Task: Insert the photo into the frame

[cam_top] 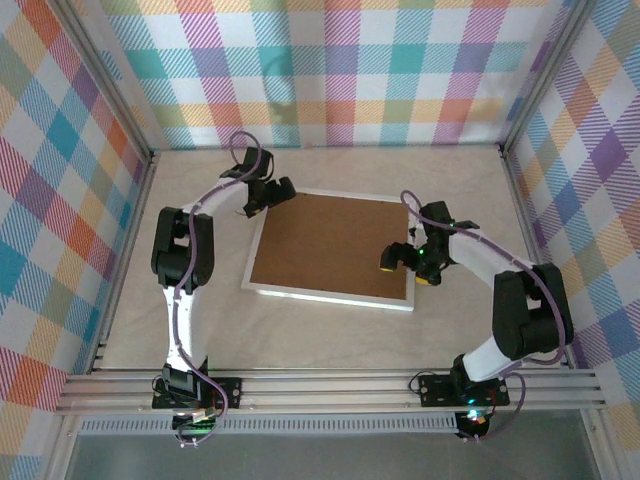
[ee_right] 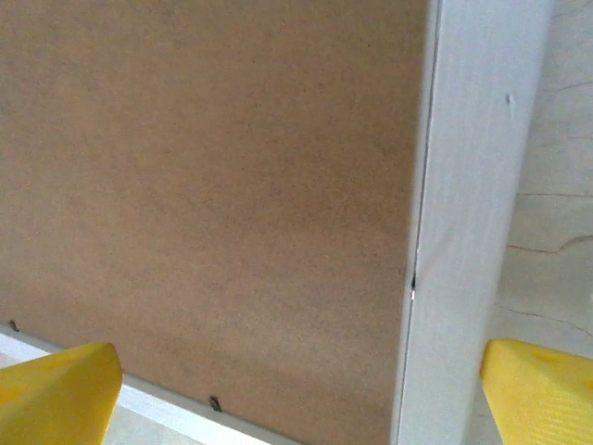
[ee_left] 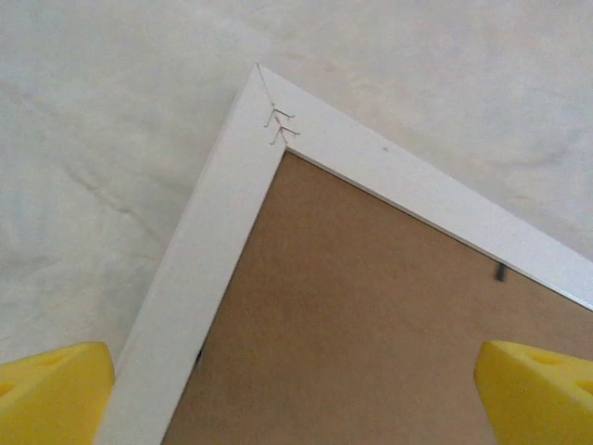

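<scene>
Frame (cam_top: 330,297) lies face-down on the table (cam_top: 200,330), backing board (cam_top: 335,245) seated in it; you can't tell if the photo's underneath. Left gripper (cam_top: 266,196) and right gripper (cam_top: 405,272) hover wide open, empty, over opposite sides.

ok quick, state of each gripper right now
left gripper: open, holding nothing, over the frame corner
right gripper: open, holding nothing, over the frame edge

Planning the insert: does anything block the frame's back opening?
Yes. The brown backing board fills the back of the frame, inside its white rim, with small metal tabs at its edges. It likely has to come out first.
</scene>
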You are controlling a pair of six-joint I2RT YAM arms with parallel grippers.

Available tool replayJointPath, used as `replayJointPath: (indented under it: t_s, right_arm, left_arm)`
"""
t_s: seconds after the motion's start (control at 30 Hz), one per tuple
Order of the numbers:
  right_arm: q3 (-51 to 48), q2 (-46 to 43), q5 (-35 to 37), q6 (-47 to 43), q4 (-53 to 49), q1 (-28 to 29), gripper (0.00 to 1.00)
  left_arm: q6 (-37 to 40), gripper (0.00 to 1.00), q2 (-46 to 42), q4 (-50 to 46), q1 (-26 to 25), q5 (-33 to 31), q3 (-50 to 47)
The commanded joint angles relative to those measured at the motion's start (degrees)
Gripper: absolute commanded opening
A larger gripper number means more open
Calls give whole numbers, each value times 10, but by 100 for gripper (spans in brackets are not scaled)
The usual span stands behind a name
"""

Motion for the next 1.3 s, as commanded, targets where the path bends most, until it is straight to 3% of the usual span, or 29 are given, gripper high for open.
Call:
replayJointPath:
  t_s: [0.0, 0.17, 0.4, 0.53, 0.97, 1.27]
  right_arm:
    - [58, 6, 35, -27, -21, -14, 99]
    - [153, 83, 45, -62, -21, -65, 94]
    - [281, 205, 70, -90, -44, -84, 67]
    - [330, 251, 92, -104, -58, -86, 57]
    - [417, 319, 137, -122, -103, -86, 55]
    - [414, 332, 122, -115, -88, -85, 55]
  left_arm:
    - [31, 100, -17, -29, 4, 23, 0]
    - [53, 100, -88, -42, 10, -9, -90]
    - [61, 100, -199, -26, 10, -45, -242]
    - [75, 98, -223, -21, 10, -58, -289]
    - [118, 64, -200, -16, 14, -66, -296]
    - [138, 62, -170, -13, 14, -56, -289]
